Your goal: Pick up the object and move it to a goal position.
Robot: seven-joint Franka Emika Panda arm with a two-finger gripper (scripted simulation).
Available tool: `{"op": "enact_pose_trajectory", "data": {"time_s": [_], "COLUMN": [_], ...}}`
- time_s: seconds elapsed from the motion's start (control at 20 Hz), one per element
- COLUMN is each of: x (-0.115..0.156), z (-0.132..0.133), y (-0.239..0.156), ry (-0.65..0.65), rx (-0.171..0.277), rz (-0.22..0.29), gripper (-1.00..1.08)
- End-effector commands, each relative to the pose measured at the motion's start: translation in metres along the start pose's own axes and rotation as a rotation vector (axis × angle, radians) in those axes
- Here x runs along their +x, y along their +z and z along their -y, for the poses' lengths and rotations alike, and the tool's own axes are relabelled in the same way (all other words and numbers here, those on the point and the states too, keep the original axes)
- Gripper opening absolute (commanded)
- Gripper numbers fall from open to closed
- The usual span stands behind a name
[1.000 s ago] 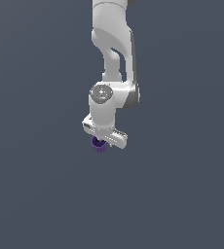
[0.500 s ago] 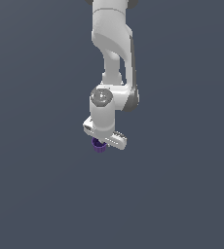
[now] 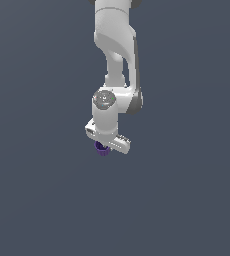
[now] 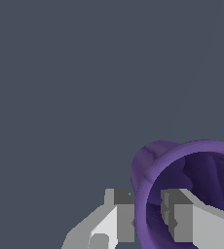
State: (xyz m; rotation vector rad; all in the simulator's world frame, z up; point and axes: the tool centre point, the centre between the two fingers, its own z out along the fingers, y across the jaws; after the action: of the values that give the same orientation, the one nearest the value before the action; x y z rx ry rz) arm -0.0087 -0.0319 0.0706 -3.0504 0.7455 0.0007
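Observation:
The dark purple ribbed cup [image 3: 102, 149] shows just below the white hand of my arm in the exterior view, mostly hidden by it. In the wrist view the cup [image 4: 192, 165] is close and large, its open mouth facing the camera. My gripper [image 4: 148, 214] is shut on the cup's rim: one finger [image 4: 121, 214] is outside the wall, the other finger [image 4: 179, 214] is inside the cup. In the exterior view the gripper [image 3: 106, 145] hangs straight down from the arm.
Only a plain dark grey surface [image 3: 37, 200] lies around the arm. No goal marker or other object shows in either view.
The arm has come down to the cup and the gripper has closed on its rim; the cup has shifted slightly.

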Motion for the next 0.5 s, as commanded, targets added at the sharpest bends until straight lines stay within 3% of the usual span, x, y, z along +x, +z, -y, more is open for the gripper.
{"op": "enact_pose_trajectory", "data": {"time_s": [0.0, 0.45], "x": [-0.001, -0.010], "z": [-0.001, -0.009], "y": [-0.005, -0.046], "ry": [0.000, 0.000], "rx": [0.001, 0.001], "rz": [-0.001, -0.001], "gripper": [-1.00, -1.00]}}
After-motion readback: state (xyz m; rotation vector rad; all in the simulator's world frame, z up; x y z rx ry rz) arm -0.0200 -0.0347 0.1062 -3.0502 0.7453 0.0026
